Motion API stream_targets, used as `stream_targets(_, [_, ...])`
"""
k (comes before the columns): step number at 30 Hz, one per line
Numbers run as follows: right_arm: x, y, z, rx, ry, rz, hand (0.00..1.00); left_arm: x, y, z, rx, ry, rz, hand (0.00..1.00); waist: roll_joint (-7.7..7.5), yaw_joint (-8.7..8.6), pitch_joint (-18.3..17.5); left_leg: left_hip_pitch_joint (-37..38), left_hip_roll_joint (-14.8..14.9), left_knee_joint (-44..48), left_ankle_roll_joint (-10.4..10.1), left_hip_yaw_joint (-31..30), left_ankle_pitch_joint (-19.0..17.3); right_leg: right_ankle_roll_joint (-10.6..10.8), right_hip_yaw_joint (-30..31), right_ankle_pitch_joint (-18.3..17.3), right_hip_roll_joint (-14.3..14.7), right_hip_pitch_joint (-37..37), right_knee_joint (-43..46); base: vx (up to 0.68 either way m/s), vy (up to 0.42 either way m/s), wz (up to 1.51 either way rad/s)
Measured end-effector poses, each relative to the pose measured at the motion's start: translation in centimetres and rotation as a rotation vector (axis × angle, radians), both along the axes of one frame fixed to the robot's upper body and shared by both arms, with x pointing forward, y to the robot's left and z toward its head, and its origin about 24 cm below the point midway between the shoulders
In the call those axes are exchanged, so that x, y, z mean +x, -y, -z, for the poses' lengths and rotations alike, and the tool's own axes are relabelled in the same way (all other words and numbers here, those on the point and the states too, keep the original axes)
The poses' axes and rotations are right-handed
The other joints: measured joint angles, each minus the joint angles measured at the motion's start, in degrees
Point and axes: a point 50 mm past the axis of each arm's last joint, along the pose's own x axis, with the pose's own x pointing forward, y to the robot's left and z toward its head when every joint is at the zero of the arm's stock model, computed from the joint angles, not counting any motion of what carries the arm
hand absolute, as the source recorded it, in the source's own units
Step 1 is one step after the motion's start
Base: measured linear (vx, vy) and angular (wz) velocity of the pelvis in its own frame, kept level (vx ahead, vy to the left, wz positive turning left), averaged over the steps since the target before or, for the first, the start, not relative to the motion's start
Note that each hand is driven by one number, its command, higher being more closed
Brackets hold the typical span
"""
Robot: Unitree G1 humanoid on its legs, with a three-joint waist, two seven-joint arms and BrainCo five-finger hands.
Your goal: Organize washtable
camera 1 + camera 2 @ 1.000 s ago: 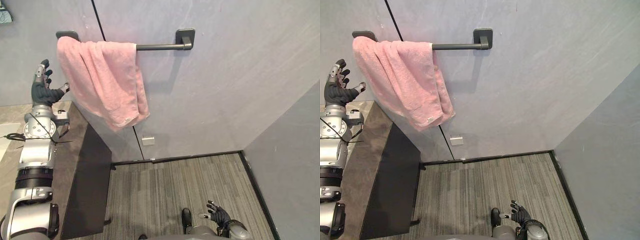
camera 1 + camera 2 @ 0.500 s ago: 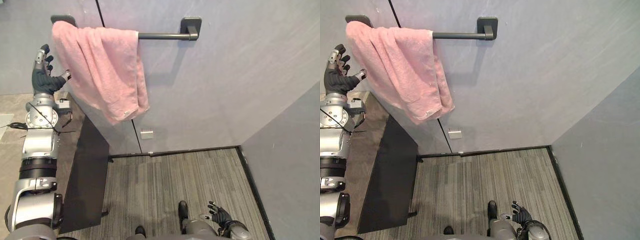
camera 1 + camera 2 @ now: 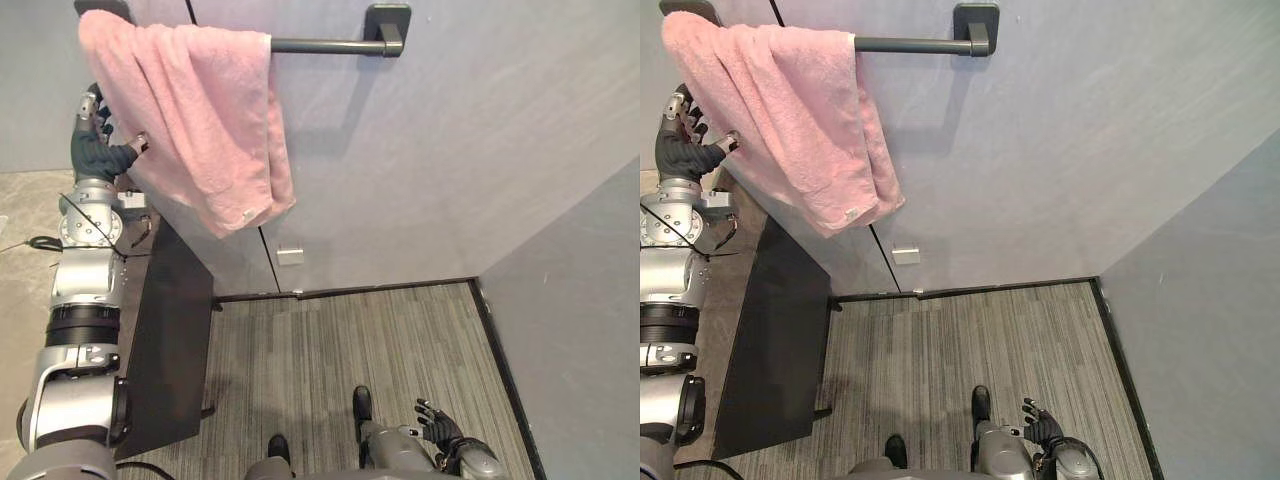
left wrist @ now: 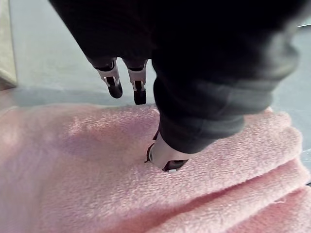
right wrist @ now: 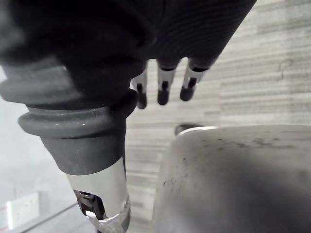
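Your left robot hand [image 3: 95, 155] has moved against the one pink towel [image 3: 190, 120] at ten o'clock, spread wide; right robot hand [image 3: 440, 428] hangs wide. One rail [image 3: 320, 45].

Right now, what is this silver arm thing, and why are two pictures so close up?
It is a robot with two arms and hands. The two wide pictures come from cameras in its head, looking down. The two close ones come from a camera on each wrist. Its left hand is raised beside a pink towel that hangs over a dark rail, open and holding nothing. Its right hand hangs low over the striped floor, open too. The dark counter stands under the left arm.
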Motion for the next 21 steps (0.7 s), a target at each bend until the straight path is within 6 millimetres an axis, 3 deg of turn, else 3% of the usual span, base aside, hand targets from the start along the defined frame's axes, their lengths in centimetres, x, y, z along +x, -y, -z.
stream_targets(8, [0.0, -0.2, 0.0, -0.003, -0.001, -0.025, 0.0, 0.4, 0.3, 1.2, -0.063, -0.022, 0.011, 0.0, -0.74, -0.08, 1.48, -0.6, -0.01, 0.0, 0.0, 0.4, 0.01, 0.0, 0.24, 0.0, -0.01, -0.94, 0.3, 0.0, -0.001, -0.01])
stream_targets(21, [0.4, -0.4, -0.3, 0.003, 0.026, -0.038, 0.0, 0.6, -0.8, 3.0, -0.099, -0.096, -0.034, 0.0, -1.67, -0.27, 3.07, -0.64, -0.02, 0.01, 0.0, 1.2, 0.0, -0.02, 1.4, 0.03, 0.03, -1.78, 0.91, -0.01, -0.004, -0.03])
